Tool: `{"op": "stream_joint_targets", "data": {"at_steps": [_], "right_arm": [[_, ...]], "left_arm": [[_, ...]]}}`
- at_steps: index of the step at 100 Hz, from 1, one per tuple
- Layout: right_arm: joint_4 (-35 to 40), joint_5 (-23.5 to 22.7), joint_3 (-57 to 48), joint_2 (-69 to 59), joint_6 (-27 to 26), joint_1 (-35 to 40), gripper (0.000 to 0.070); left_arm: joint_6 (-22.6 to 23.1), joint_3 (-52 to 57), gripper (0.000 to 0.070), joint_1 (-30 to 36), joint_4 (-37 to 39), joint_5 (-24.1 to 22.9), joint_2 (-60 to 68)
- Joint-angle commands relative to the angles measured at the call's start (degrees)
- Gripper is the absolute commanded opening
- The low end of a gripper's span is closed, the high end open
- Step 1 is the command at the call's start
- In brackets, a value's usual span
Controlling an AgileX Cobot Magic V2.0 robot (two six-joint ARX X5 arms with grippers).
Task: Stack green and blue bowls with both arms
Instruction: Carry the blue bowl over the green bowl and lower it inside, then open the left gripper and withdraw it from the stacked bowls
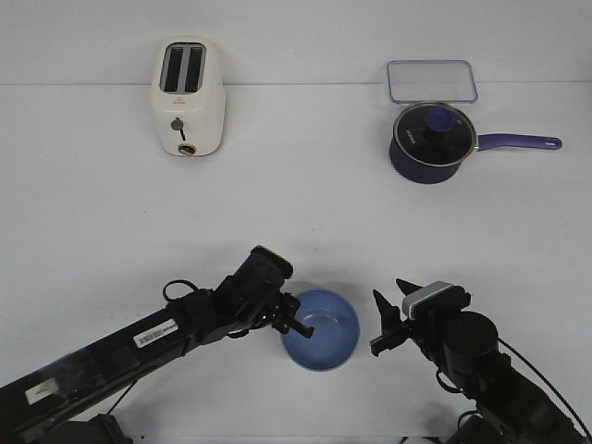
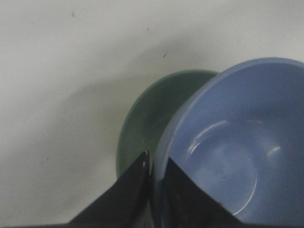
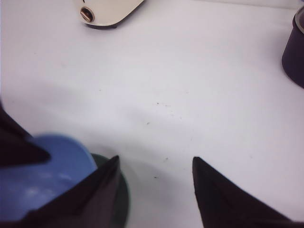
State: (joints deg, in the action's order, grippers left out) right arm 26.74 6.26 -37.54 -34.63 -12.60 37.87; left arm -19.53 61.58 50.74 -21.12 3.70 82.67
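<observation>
The light periwinkle blue matte bowl [image 1: 321,329] sits near the table's front edge, over the pale sage green bowl [image 2: 149,126], though tilted and off-centre, not fully nested. The left gripper [image 1: 298,321] pinches the blue bowl's rim. To the right, the right gripper [image 1: 390,318] hangs spread and empty beside the bowls. Judging by this, seating and release remain.

Between the right end effector [image 1: 388,319] and the blue bowl [image 1: 321,329] lies a narrow bare strip of surface [image 1: 305,203]; beyond both, open room reaches the toaster [image 1: 188,96] and saucepan [image 1: 433,141].
</observation>
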Motion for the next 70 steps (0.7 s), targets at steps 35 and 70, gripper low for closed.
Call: {"op": "stream_joint_targets", "data": {"at_steps": [35,70], "right_arm": [[0.68,0.26,-0.26,-0.31,-0.02,0.52,0.0324],[2.36,0.98,-0.24,4.63,0.07,0.55,0.0324]], "left_arm": [[-0.04,0.7,0.0434,1.01,0.83,-4.79,-0.02],[5.99,-0.87,0.0421,-1.6,-7.17,-16.74,-28.11]]}}
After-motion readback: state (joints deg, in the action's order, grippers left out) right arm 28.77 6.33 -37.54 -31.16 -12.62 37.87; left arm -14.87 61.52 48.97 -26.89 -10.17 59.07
